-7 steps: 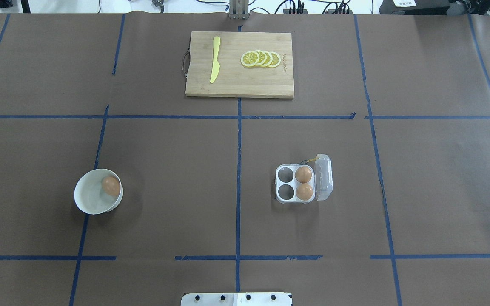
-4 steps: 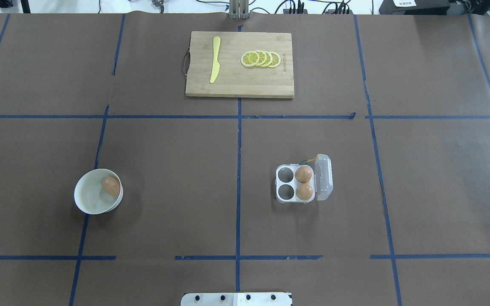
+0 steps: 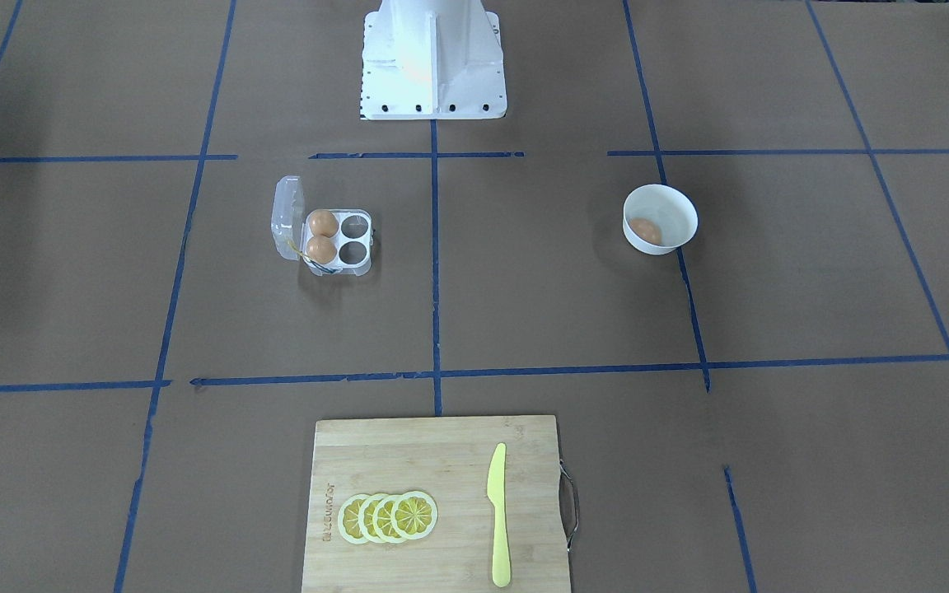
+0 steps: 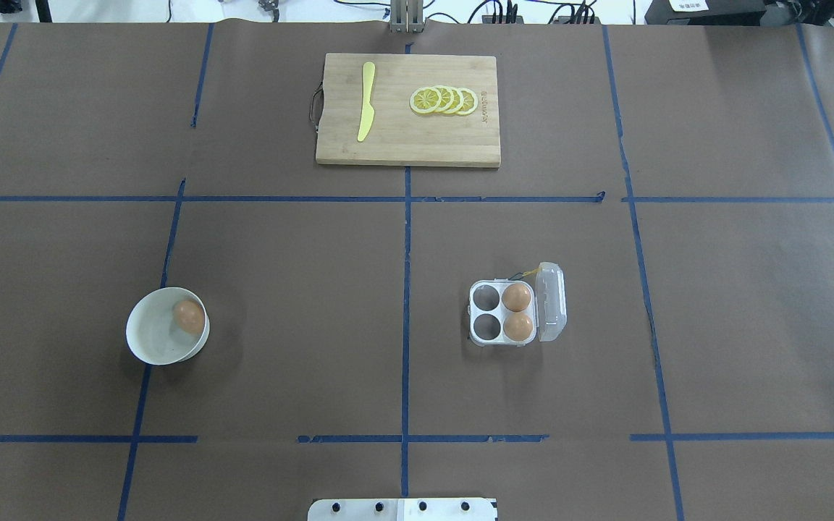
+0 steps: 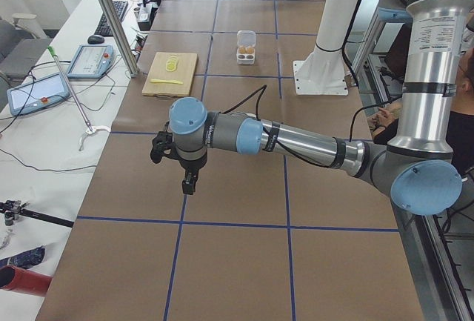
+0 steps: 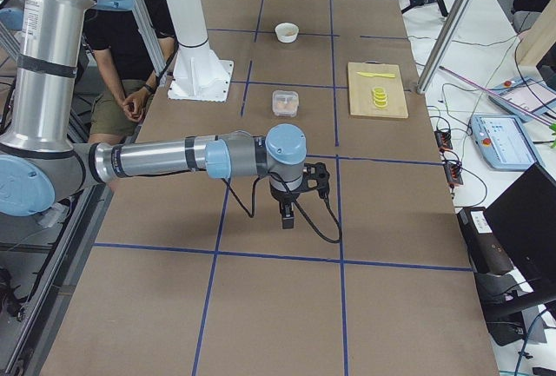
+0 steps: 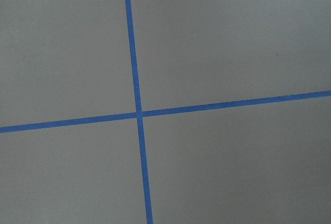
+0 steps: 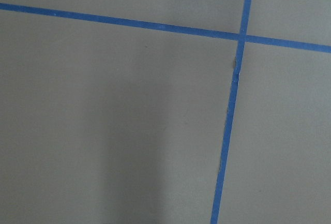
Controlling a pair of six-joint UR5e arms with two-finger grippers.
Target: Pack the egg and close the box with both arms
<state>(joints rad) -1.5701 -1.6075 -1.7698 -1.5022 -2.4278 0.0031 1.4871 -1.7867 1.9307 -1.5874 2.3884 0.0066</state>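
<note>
End effectors (image 5: 189,184) (image 6: 287,218) aloft, aperture indiscernible

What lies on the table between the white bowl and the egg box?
In the overhead view only bare brown table cover lies between the bowl and the box, crossed by one blue tape line.

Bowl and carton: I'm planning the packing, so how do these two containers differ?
The bowl is round, white and opaque; the carton is squarish, clear, with four cells. The bowl holds one egg; the carton holds two eggs, two cells empty. The bowl has no lid; the carton's lid is open. Both rest on the table.
</note>
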